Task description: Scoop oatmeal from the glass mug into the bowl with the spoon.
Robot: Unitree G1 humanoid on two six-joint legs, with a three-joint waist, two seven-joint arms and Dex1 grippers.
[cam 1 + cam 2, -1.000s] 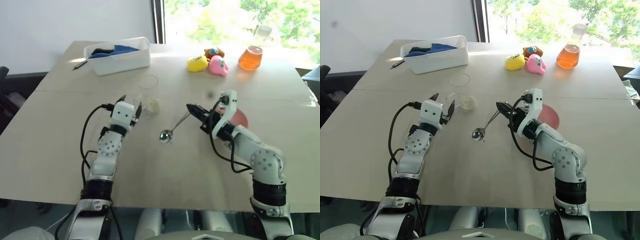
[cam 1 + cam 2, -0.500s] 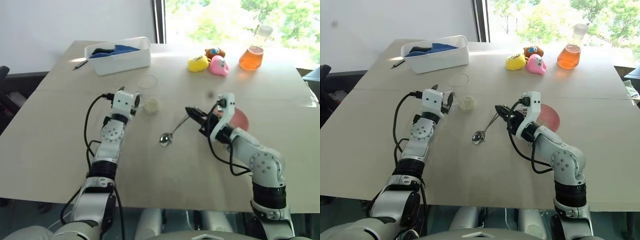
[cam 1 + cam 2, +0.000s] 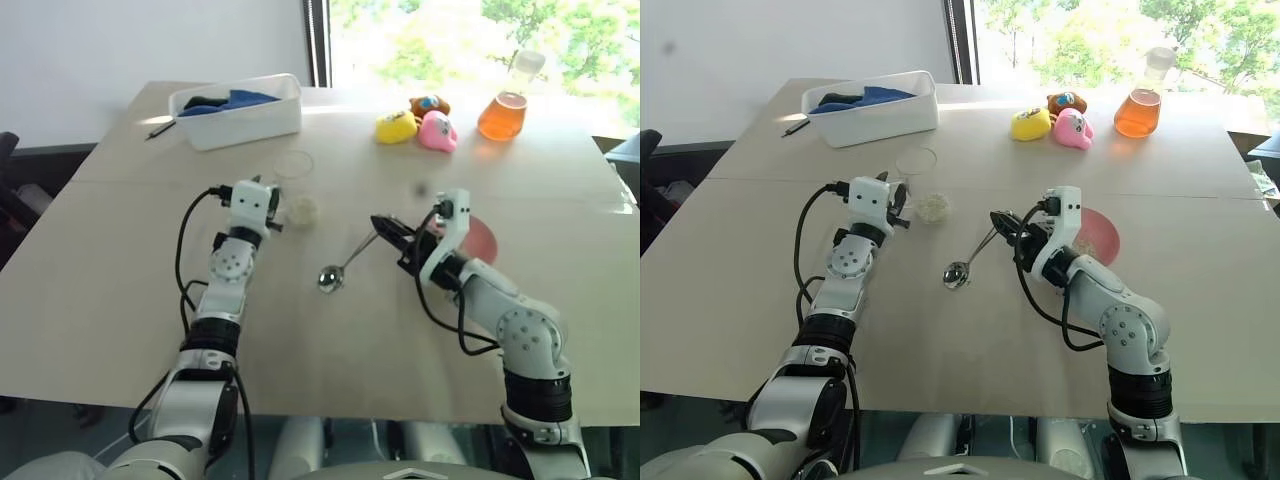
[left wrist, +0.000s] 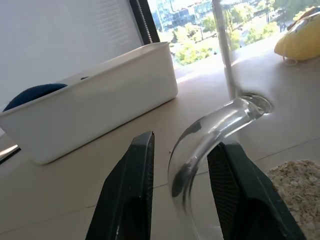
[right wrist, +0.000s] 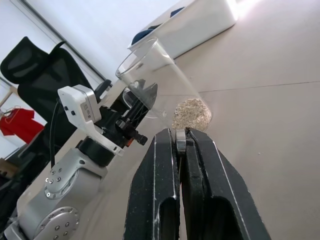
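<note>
Glass is the slippery part of this moment: the glass mug [image 3: 921, 190] stands on the table [image 3: 960, 340] near the middle, with the oatmeal [image 5: 192, 111] lying as a low pale heap at its bottom. The left gripper [image 4: 181, 192] has its two black fingers [image 4: 127, 197] set either side of the mug's curved handle [image 4: 215, 132], part spread; the right one seems to touch the glass, and a gap remains on the other side, so the handle is straddled rather than clamped. The right gripper [image 5: 180, 145] is pressed together on the handle of the spoon [image 3: 345, 265], whose small bowl hangs low near the tabletop between the two arms. Just behind that wrist sits the pink bowl [image 3: 1102, 234], well apart from the mug. The risk I judge most likely is a poor catch on the handle: if the fingers close off-centre on that smooth rounded loop, the mug may twist or skid and tip, spilling flakes onto the table. A second hazard is the spoon striking the mug's rim on entry, which an unsteadied mug would not withstand. The white tub [image 3: 240, 110], the toys [image 3: 415, 122] and the flask [image 3: 505, 108] of orange liquid stand far back, out of harm's way.
</note>
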